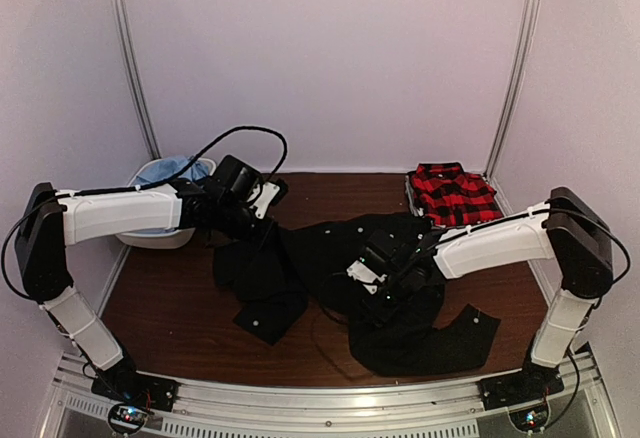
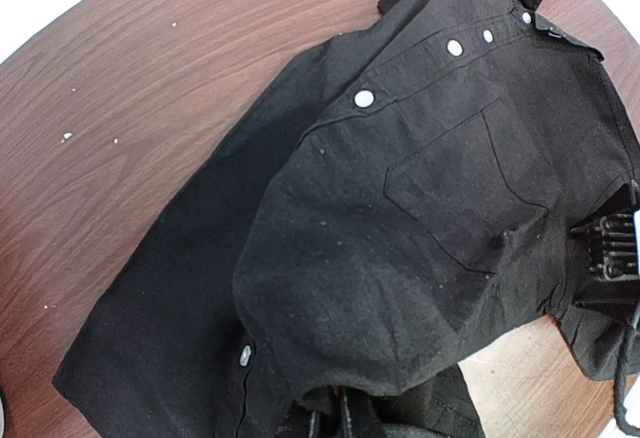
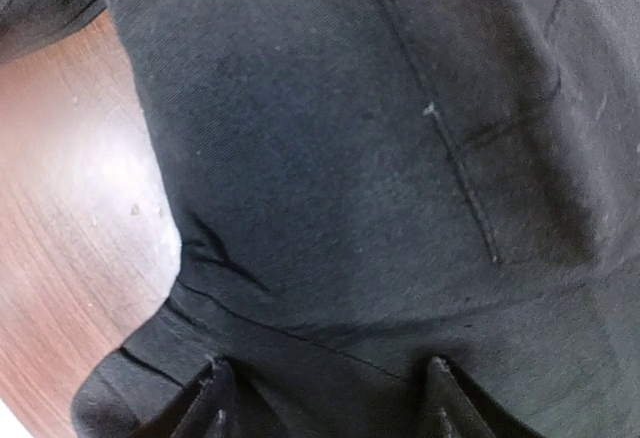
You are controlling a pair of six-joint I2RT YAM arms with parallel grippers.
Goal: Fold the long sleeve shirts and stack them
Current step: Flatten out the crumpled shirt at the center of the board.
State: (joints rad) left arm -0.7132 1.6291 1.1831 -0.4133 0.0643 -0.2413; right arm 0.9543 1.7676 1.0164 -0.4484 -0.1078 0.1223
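Counter (image 1: 170, 298) of dark wood carries the black shirt (image 1: 330, 258), crumpled across the middle, long axis left to right, one sleeve (image 1: 465, 328) trailing near-right. Plaid shirt (image 1: 455, 196) lies folded far right. Blue shirt (image 1: 165, 170) sits in a white tub (image 1: 155, 240) far left.

Left wrist: left fingers (image 2: 345, 426) are clenched on bunched black cloth, and white buttons (image 2: 364, 99) run up toward the collar beside the plaid.

Right wrist: right fingers (image 3: 215, 403) stand parted, tips on flat black cloth, with a pocket seam (image 3: 470, 178) ahead.

Soft dim light, pale glare on the table (image 3: 70, 178), murky detail across the black shirt (image 3: 330, 188).
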